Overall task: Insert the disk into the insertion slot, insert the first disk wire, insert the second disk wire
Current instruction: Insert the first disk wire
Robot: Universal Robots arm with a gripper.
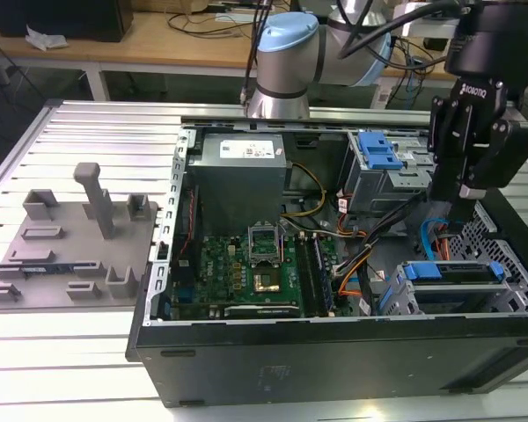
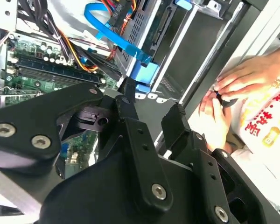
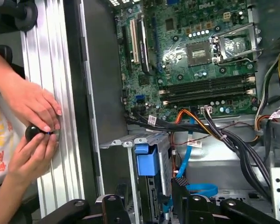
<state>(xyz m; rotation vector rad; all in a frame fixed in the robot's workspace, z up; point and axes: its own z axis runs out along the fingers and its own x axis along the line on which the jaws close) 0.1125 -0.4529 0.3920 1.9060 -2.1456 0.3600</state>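
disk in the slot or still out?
In. In the exterior view the disk sits inside the insertion slot, with grey cage walls on both sides of its blue carrier. Fully seated: cannot tell.

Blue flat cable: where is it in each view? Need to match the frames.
Exterior view: blue flat cable curves at that view's right, beside the gripper, above the disk.
Second wrist view: blue flat cable arcs from beside the motherboard toward the disk's blue carrier.
First wrist view: blue flat cable runs between the disk's carrier and the black wire bundle.
Shared landmark: the motherboard.
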